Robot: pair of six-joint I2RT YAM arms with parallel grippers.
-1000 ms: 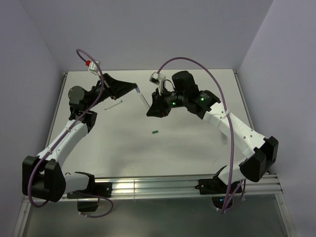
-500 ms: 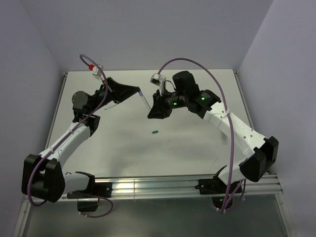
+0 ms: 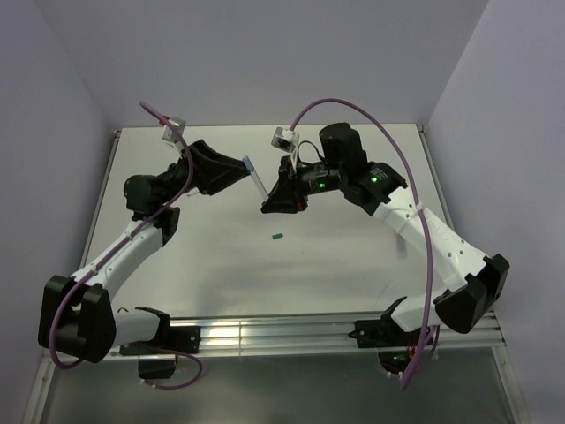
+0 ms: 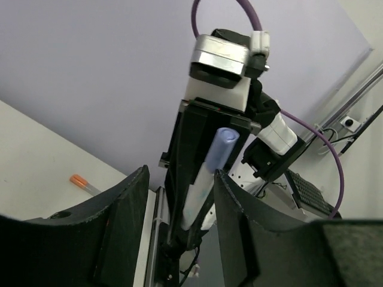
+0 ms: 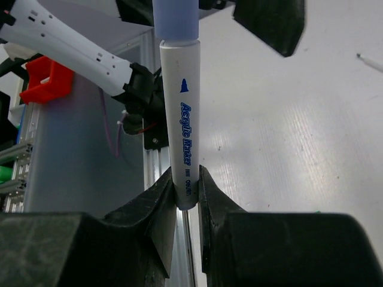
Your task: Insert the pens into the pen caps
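My right gripper (image 5: 187, 190) is shut on the lower end of a white pen (image 5: 182, 119) and holds it up above the table. A blue pen cap (image 5: 175, 18) sits on its top end. From above, the pen (image 3: 259, 185) slants between the two grippers, with the right gripper (image 3: 274, 203) at its base. My left gripper (image 3: 242, 167) is open around the capped end, and its fingers (image 4: 128, 215) stand apart from the pen (image 4: 200, 191) and the blue cap (image 4: 224, 145). A dark green cap (image 3: 277, 236) lies on the table.
A pen with an orange end (image 4: 84, 183) lies on the white table (image 3: 335, 265). Another thin pen (image 5: 368, 60) lies further off. Purple walls close in the back and sides, and an aluminium rail (image 3: 265, 333) runs along the near edge.
My left gripper has opened and let go of the blue cap, which stays on the pen. The right gripper keeps its hold and has shifted slightly.
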